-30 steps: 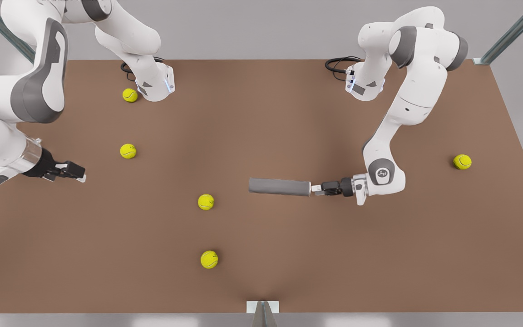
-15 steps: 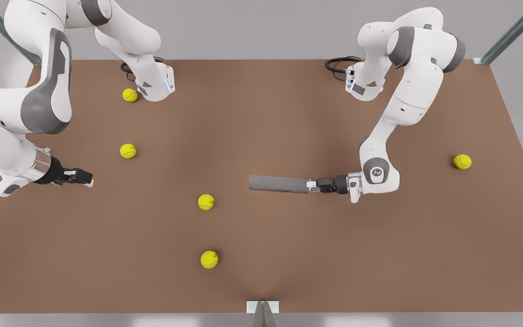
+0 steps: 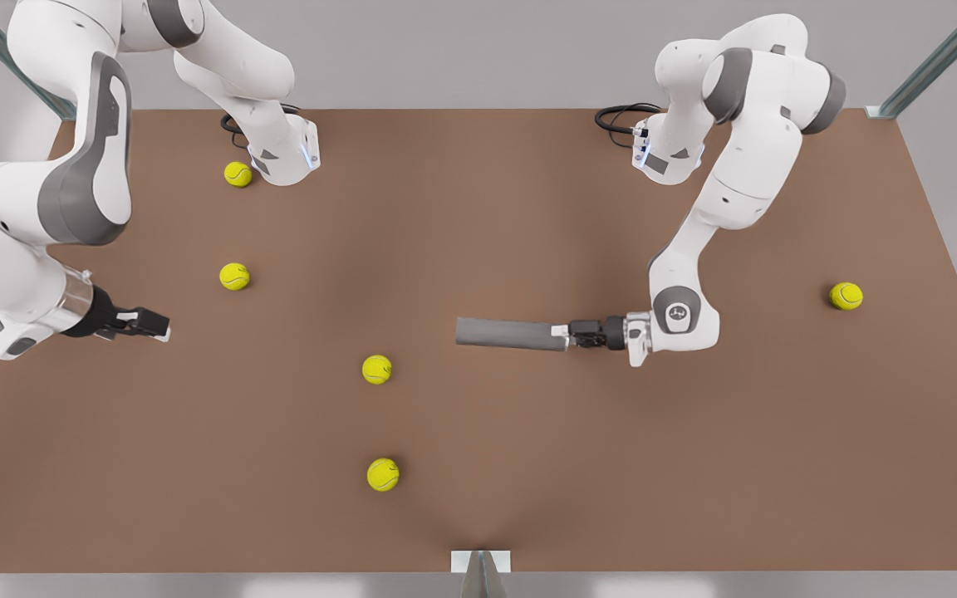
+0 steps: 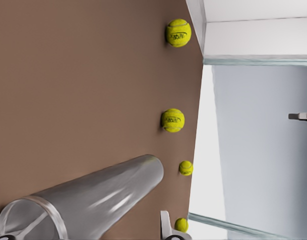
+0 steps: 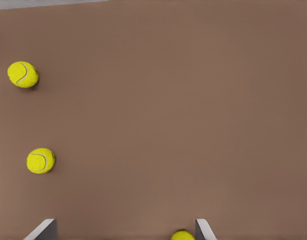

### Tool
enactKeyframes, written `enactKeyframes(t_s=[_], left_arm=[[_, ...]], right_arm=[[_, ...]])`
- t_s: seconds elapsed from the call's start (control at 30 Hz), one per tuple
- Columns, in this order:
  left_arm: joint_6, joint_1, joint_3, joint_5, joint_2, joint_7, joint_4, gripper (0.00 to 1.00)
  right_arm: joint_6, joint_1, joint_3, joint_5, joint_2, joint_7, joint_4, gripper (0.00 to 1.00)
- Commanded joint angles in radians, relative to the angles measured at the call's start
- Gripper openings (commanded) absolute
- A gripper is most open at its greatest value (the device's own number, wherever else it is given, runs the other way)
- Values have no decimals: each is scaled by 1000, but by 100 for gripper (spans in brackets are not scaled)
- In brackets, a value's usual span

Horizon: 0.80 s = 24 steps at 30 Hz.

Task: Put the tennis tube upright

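Tabletop (image 3: pixel 694 465): brown, wide, carrying both arm bases at the far edge, the tube and five balls.

Arm on the front view's left: bent low over the tabletop's edge on that side, waiting, well apart from the tube.

Arm on the front view's right: folded down toward the middle of the tabletop, wrist low, hand nearly level and in line with the tube.

Tennis tube (image 3: pixel 510 333): grey, lying flat on its side near the middle of the tabletop, long axis running across the front view; in the left wrist view the hollow end with its pale rim sits closest to the camera.

Left claw (image 3: pixel 563 334): at the tube's end on the front view's right, touching or just short of it, pointing along its length; fingers spread, one pale finger (image 4: pixel 165 225) standing clear of the tube's side, nothing clamped.

Right claw (image 3: pixel 159 325): just above the tabletop on the front view's left, near one ball; fingers (image 5: pixel 43 229) wide apart, holding nothing.

Tennis balls: yellow-green, one by the arm base on the front view's left (image 3: pixel 238 174), one near the right claw (image 3: pixel 234 276), two in the middle foreground (image 3: pixel 376 369) (image 3: pixel 383 474), one far out on the front view's right (image 3: pixel 846 296); all apart from the tube.
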Motion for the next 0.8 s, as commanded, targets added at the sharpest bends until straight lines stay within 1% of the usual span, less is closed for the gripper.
enactKeyframes(t_s=[0.0,0.03,0.07,0.2,0.43,0.57,0.67,0.77], left_arm=[[0,-2,0,-1,1,0,0,90],[0,-6,0,-1,2,0,0,78],[2,-6,0,-2,3,0,0,72],[0,-6,0,-2,17,2,2,67],[0,-14,-2,-2,17,2,2,50],[0,-14,-2,-2,18,2,2,48],[-2,-14,-2,-2,18,2,2,47],[-5,-14,-2,-2,17,3,2,44]], right_arm=[[-1,0,0,0,0,0,0,100],[1,0,0,-2,0,0,0,100],[1,-1,0,0,0,0,0,100],[1,0,0,-2,0,0,0,100],[1,0,0,-2,0,0,0,100],[1,0,0,-2,0,0,0,100],[1,0,0,-2,0,0,0,100],[1,0,0,-2,0,0,2,100]])
